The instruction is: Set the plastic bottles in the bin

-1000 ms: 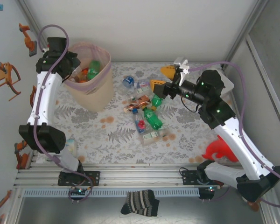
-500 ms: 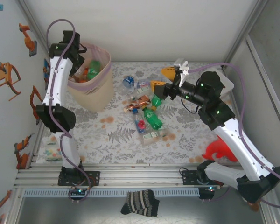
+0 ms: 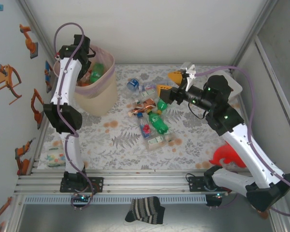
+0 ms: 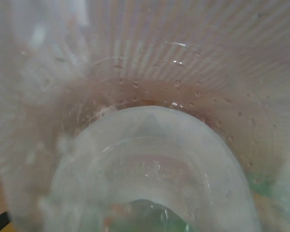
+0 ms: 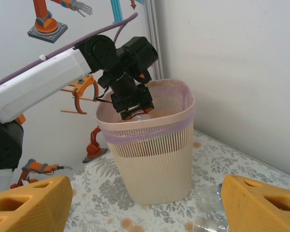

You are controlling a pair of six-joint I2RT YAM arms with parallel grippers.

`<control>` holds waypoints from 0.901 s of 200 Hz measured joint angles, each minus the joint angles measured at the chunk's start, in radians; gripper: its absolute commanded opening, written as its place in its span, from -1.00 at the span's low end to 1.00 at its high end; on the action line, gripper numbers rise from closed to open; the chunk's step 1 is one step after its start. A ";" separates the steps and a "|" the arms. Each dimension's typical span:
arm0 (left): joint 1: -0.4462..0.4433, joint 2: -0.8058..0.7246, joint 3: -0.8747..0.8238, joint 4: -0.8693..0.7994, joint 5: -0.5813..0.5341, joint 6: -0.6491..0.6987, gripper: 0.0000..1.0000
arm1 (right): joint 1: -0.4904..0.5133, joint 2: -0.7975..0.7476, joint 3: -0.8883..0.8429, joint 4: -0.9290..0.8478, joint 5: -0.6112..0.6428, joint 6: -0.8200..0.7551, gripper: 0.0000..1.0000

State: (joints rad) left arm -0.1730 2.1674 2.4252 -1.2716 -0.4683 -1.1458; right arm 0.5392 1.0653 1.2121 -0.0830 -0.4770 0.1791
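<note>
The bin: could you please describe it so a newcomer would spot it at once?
Look to the far left corner of the floral table. There stands the bin, a pale pink slatted basket. Unlike the crushed bottles lying mid-table, it stands tall and upright.

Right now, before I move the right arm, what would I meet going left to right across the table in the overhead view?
bin → blue-capped bottle → right claw → red plastic object. The central bottle pile overlaps the claw, so it is left out.
</note>
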 measured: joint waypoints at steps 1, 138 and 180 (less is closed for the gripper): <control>0.000 0.000 0.000 0.000 -0.001 0.000 -0.22 | 0.000 0.000 0.000 0.000 0.000 0.000 0.59; -0.119 -0.147 -0.129 -0.068 -0.033 -0.089 -0.13 | 0.000 -0.006 -0.001 -0.011 -0.001 -0.016 0.59; -0.088 -0.132 -0.161 -0.079 -0.002 -0.119 0.18 | 0.000 -0.017 -0.009 -0.019 0.000 -0.020 0.60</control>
State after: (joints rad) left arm -0.2611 2.0354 2.2639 -1.3506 -0.4698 -1.2648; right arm 0.5392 1.0485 1.2034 -0.1017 -0.4774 0.1589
